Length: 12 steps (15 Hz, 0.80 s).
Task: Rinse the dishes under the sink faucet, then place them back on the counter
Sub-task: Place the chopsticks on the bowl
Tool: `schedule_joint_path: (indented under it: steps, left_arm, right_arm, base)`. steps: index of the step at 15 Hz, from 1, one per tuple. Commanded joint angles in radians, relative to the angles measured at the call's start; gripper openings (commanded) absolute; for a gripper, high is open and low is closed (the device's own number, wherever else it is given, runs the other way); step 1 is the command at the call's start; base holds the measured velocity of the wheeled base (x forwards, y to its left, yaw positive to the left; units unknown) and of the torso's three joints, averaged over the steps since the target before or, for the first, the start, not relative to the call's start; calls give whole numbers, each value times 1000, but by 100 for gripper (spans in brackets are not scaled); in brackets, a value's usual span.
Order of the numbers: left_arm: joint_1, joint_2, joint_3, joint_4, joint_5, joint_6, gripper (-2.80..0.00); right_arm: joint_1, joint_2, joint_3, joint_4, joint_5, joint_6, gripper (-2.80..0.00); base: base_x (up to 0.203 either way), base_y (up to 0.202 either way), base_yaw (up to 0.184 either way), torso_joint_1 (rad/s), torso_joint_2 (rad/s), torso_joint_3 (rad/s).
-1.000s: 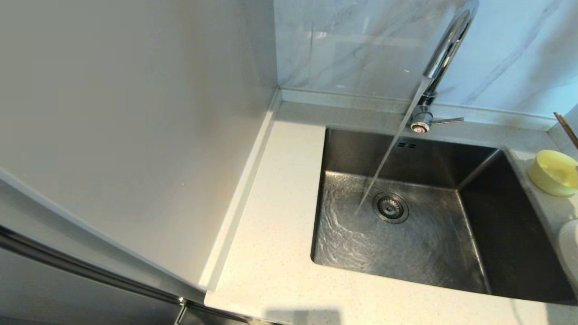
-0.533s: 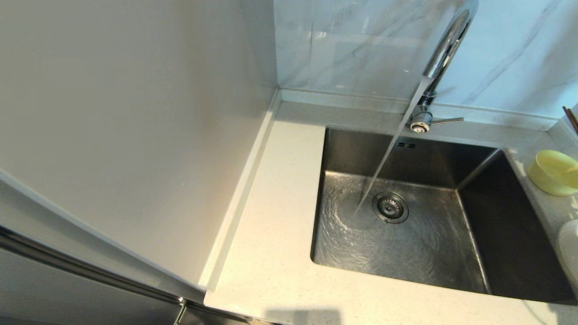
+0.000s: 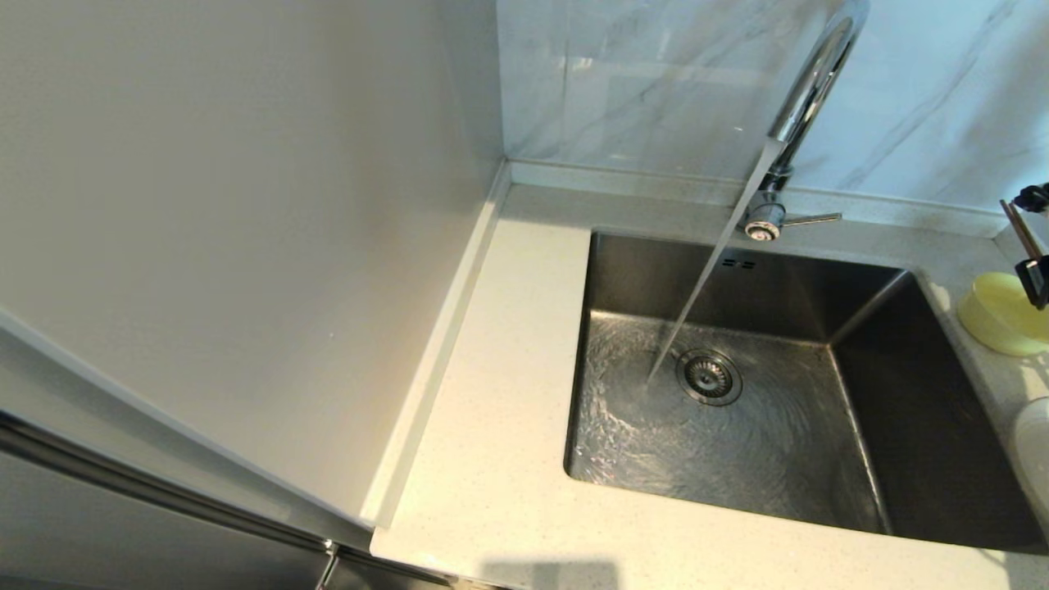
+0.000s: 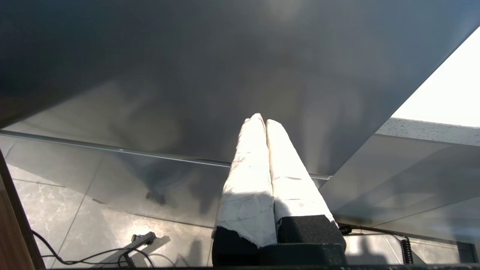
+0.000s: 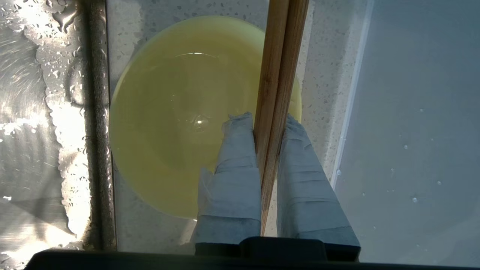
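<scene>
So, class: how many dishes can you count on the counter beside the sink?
2: the yellow bowl on the counter right of the sink, under the right gripper holding chopsticks, and the white plate nearer, cut off. More may lie off-frame.

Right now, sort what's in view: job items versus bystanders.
Job:
- pale yellow round bowl
- flat white plate
- wooden chopsticks, clamped in right gripper
- running chrome faucet
- steel sink
- speckled counter

Bystanders:
- marble wall panel
- left gripper, parked
</scene>
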<state>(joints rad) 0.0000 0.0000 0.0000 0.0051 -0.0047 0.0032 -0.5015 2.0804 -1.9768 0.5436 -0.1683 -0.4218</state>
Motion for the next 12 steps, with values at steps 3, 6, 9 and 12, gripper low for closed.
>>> schedule_joint_path:
  steps: [3, 6, 9, 12]
  left_arm:
    - [0, 0, 0, -1, 0, 0, -280]
    - [0, 0, 0, -1, 0, 0, -280]
    - [0, 0, 0, 1, 0, 0, -280]
    - [0, 0, 0, -1, 0, 0, -280]
  right_arm:
    - [7, 9, 0, 1, -24, -36, -280]
    - [11, 17, 1, 1, -33, -57, -280]
    - [11, 24, 0, -1, -57, -64, -280]
    - [14, 26, 0, -1, -70, -75, 0]
  base:
    - [0, 0, 0, 0, 0, 0]
    - [0, 0, 0, 0, 0, 0]
    - [0, 0, 0, 0, 0, 0]
    - [0, 0, 0, 0, 0, 0]
